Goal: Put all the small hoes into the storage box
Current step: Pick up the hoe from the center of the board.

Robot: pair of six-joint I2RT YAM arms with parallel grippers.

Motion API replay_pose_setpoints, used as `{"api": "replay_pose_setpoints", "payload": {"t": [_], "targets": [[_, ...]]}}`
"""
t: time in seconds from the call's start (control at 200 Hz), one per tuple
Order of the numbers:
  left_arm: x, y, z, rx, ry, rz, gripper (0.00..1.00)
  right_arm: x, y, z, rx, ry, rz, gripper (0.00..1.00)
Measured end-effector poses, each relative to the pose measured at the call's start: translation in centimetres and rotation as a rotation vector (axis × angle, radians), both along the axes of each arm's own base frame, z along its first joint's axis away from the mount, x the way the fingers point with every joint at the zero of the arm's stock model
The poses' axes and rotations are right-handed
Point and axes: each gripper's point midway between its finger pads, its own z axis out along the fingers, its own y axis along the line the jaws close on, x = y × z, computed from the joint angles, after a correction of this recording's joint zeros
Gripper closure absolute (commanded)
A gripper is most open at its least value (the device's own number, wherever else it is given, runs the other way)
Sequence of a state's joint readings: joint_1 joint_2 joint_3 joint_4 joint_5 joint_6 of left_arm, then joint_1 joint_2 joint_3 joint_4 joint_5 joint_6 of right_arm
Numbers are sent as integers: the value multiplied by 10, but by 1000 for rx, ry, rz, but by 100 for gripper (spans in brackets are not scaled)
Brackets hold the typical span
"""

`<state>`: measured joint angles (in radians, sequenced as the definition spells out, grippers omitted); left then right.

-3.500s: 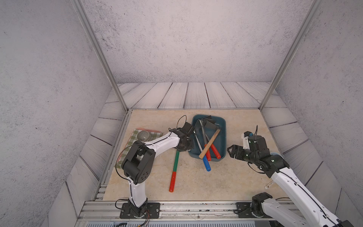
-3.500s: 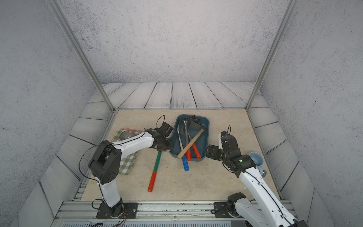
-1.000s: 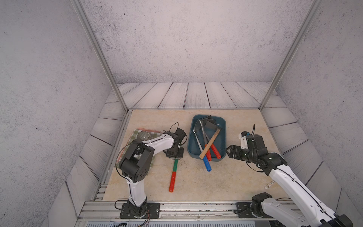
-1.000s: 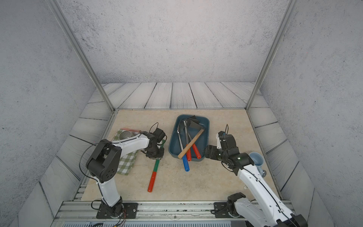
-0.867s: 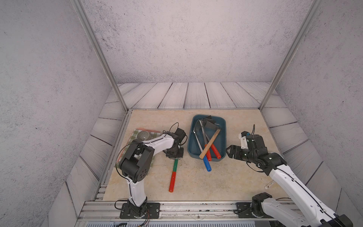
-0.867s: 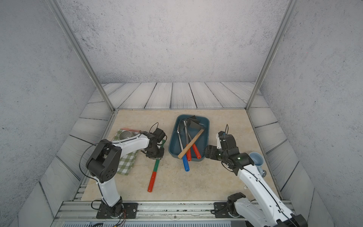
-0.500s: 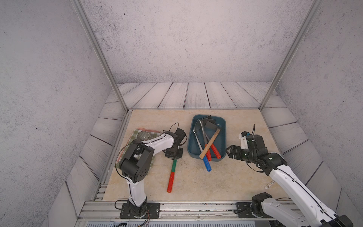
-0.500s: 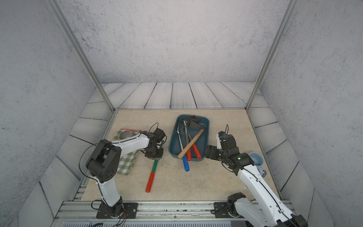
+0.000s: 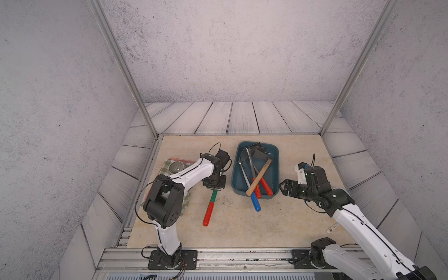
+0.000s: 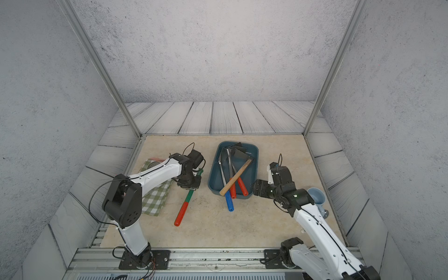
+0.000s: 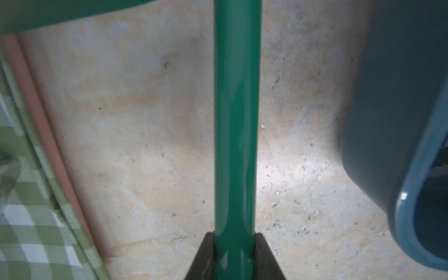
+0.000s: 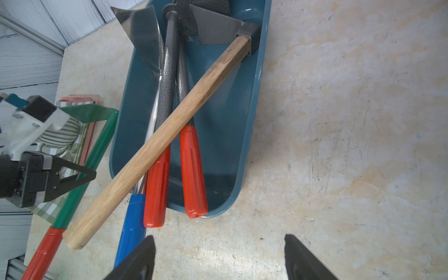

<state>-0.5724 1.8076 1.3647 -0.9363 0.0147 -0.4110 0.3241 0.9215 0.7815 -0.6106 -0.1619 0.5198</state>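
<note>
Storage box (image 9: 237, 181) holds four tools (image 9: 259, 177); left gripper (image 9: 214, 186) clamps small hoe (image 11: 236, 121), right gripper (image 12: 218, 244) gapes.

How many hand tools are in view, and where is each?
5. Four lie crossed in the storage box: a wooden-handled hoe, two red-gripped tools, a blue-handled trowel. The green-shafted small hoe is outside it, gripped by the left claw. Others may hide beneath.

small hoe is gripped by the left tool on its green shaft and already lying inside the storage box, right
Not quite. The small hoe is gripped by the left tool on its green shaft, but it is outside the storage box, beside it over the table. Both top views show this.
</note>
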Motion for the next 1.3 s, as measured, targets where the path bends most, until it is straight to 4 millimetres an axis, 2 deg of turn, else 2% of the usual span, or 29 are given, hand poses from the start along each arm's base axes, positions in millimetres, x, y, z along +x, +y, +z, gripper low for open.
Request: {"api": "replay_pose_setpoints", "payload": {"t": [0.315, 0.585, 0.941, 1.296], "targets": [[5, 2, 11, 23, -19, -10, 100, 0, 0, 0, -1, 1, -1, 16], [19, -6, 35, -7, -74, -21, 100, 0, -1, -1, -6, 1, -5, 16], [21, -6, 72, -42, -143, -39, 100, 0, -1, -1, -7, 1, -4, 16], [26, -24, 99, -108, -191, -88, 100, 0, -1, -1, -6, 1, -4, 16]]}}
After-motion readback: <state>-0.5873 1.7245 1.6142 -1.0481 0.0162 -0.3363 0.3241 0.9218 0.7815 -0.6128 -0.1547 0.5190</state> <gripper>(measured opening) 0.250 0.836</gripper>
